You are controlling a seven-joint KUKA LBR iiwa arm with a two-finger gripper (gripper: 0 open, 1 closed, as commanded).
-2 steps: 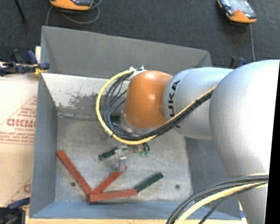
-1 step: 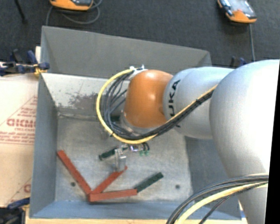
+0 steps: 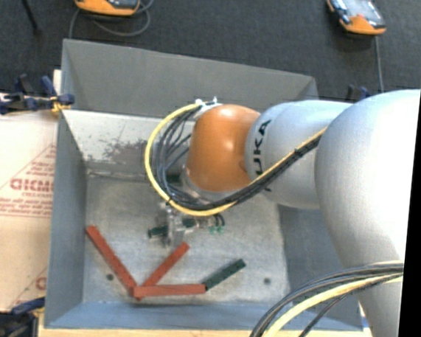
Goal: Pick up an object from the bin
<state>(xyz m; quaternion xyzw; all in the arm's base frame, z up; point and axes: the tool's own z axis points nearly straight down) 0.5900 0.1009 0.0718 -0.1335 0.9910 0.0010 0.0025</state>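
Observation:
My gripper (image 3: pixel 173 228) hangs low over the middle of the bin floor, beneath the arm's wrist. A small dark green piece (image 3: pixel 155 232) lies right at its left side; whether it is held I cannot make out. Just below the gripper lies the upper end of a red-brown folding strip (image 3: pixel 164 269), which zigzags across the floor toward the front left. A dark green stick (image 3: pixel 224 272) lies slanted to the lower right of the gripper, apart from it.
Another small green bit (image 3: pixel 216 228) shows by the gripper's right side. The arm with its orange cover and yellow cables covers the bin's back middle and right. Bare floor lies along the left wall and front right corner.

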